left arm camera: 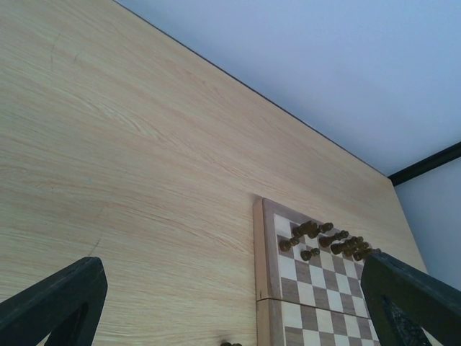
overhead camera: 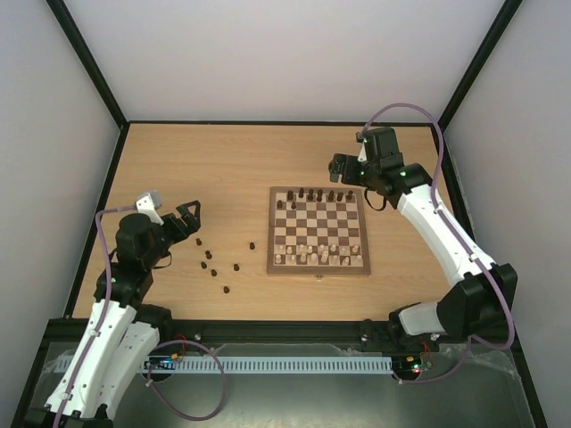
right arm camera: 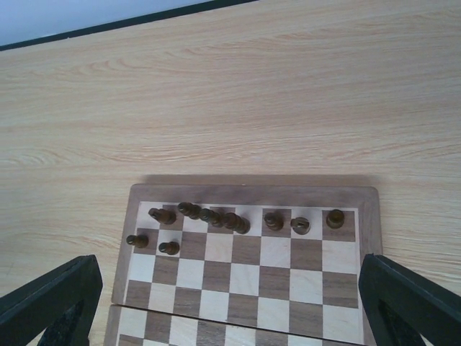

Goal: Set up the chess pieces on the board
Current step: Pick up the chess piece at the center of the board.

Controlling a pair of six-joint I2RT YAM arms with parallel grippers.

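The board (overhead camera: 317,269) lies mid-table, with dark chess pieces (overhead camera: 312,194) on its two far rows and cream pieces on its near rows. Several more dark pieces (overhead camera: 215,273) lie loose on the table left of the board. My left gripper (overhead camera: 188,220) hovers open just beyond those loose pieces, holding nothing. In the left wrist view, the left gripper (left arm camera: 230,288) faces the board's left border (left arm camera: 262,274), and one loose piece (left arm camera: 230,344) peeks in at the bottom edge. My right gripper (overhead camera: 343,170) hangs open above the board's far edge. The right gripper (right arm camera: 230,288) looks down on the dark back row (right arm camera: 216,216).
Black frame rails (overhead camera: 268,122) and white walls bound the wooden table (overhead camera: 205,169). A cable tray (overhead camera: 268,365) runs along the near edge between the arm bases. The right arm (overhead camera: 446,241) stretches along the board's right side.
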